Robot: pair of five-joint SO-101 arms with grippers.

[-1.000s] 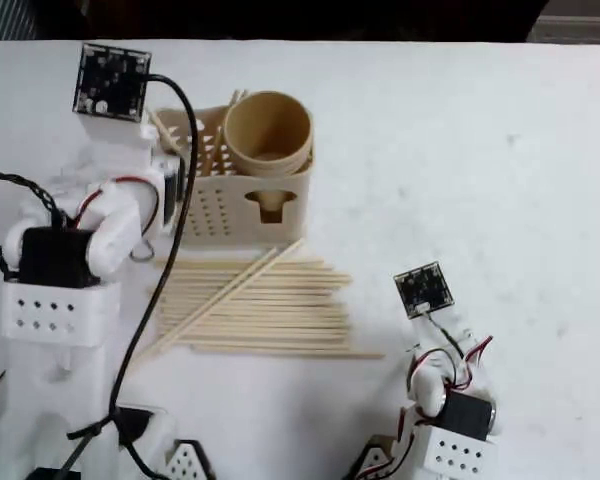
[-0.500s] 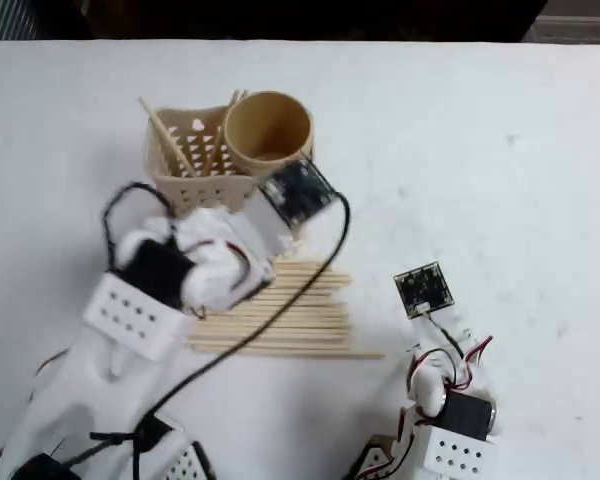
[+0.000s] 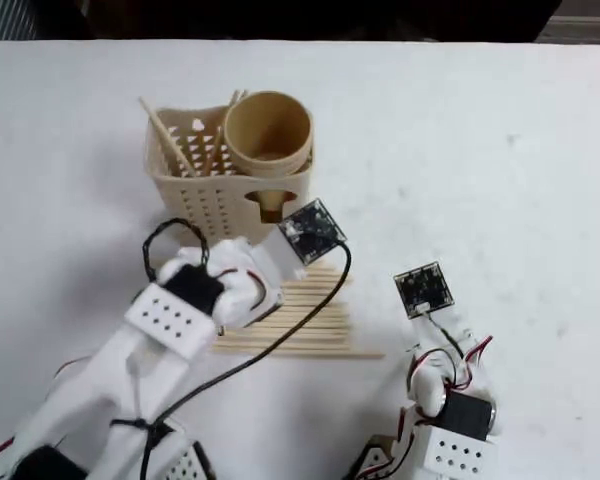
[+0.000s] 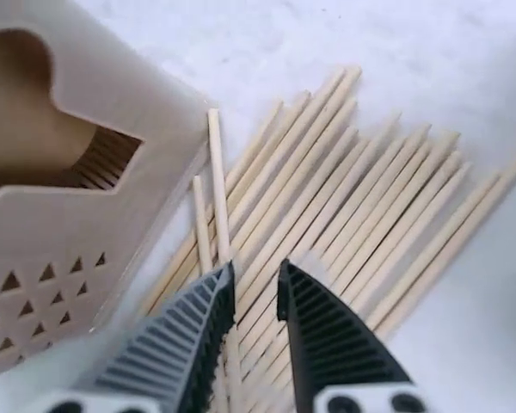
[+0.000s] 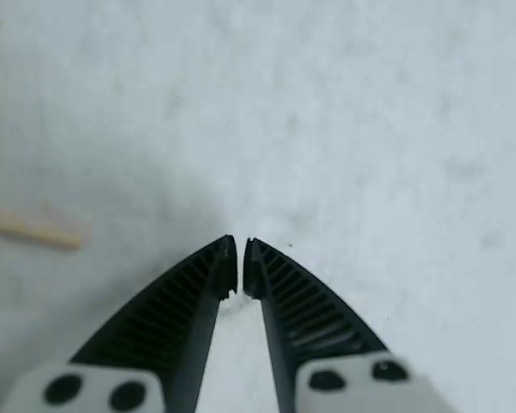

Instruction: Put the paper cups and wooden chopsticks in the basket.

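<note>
My left tool (image 4: 256,275) hangs narrowly parted over the wooden chopsticks (image 4: 344,215) beside the basket (image 4: 86,172); my right tool (image 5: 240,249) sits pinched together above the worktop (image 5: 370,129).

wide room on the table (image 3: 500,150) right of the basket (image 3: 205,200) (chopstick pile (image 3: 320,325) close by its near wall)

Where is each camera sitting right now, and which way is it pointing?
High view: fixed above the table, looking down on the basket, paper cups, wooden chopsticks, left arm and right arm.
Left wrist view: on the left arm, facing down past the slightly open left gripper at chopsticks beside the basket.
Right wrist view: on the right arm, facing bare table past the shut right gripper.
Shared: high and left wrist views both show basket and chopsticks.
</note>
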